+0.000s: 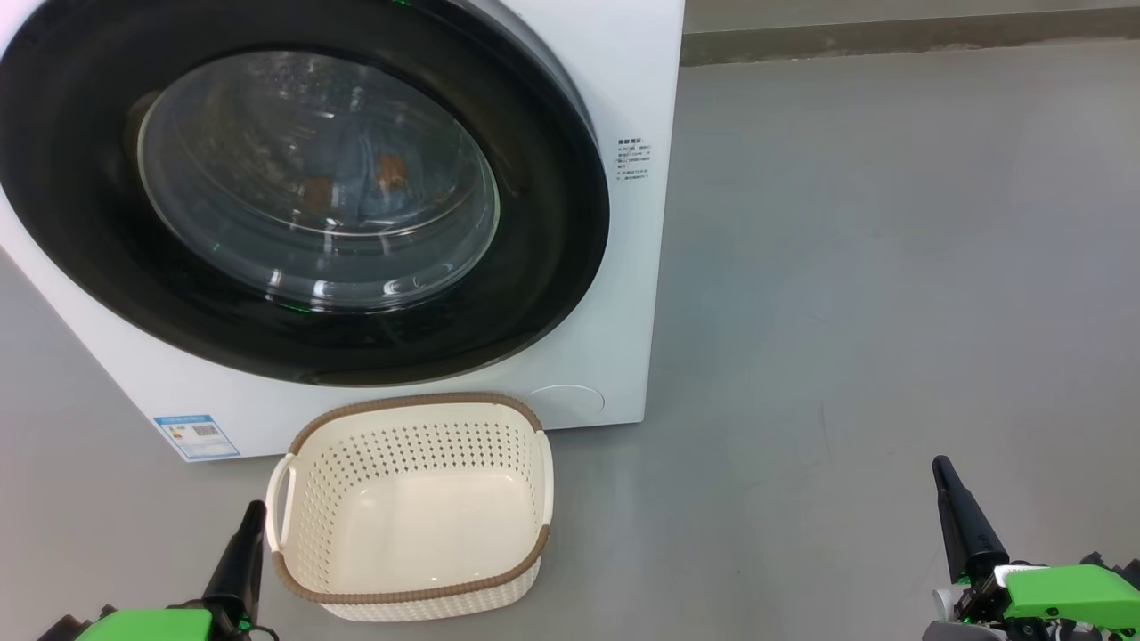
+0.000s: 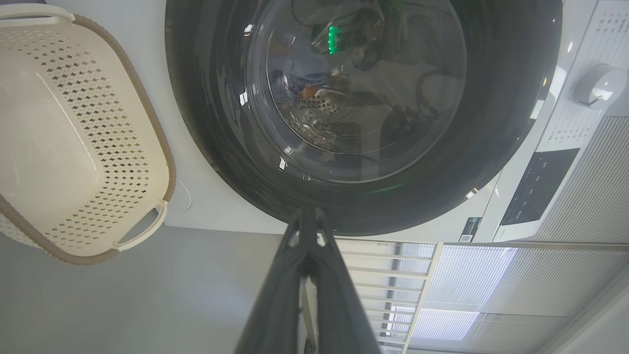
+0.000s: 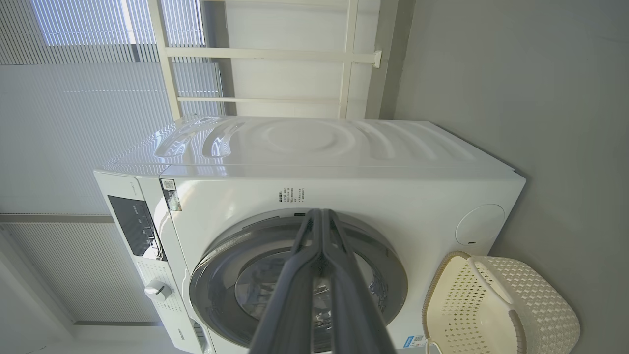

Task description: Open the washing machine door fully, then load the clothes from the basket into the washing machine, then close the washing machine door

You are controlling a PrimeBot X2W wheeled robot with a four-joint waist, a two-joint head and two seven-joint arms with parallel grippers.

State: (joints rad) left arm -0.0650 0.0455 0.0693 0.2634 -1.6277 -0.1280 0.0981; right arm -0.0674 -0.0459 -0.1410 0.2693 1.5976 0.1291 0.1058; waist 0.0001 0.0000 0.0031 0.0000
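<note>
The washing machine [image 1: 623,294] [image 3: 344,191] stands on the grey floor with its round black-rimmed door [image 1: 303,191] [image 2: 363,113] [image 3: 231,275] closed against the front. Through the glass I see light blue clothes [image 1: 356,174] [image 2: 300,83] with orange-brown prints lying in the steel drum. The cream basket [image 1: 414,507] [image 2: 73,132] [image 3: 496,305] sits on the floor before the machine, with nothing in it. My left gripper [image 1: 254,512] [image 2: 307,212] is shut, just left of the basket. My right gripper [image 1: 941,467] [image 3: 320,212] is shut, far to the right over bare floor. Neither holds anything.
A blue energy label [image 1: 196,436] sits low on the machine's front. The control panel and dial [image 2: 597,86] are on the machine's upper part. White window frames and blinds [image 3: 98,98] stand behind the machine. Grey floor [image 1: 891,267] stretches to the right.
</note>
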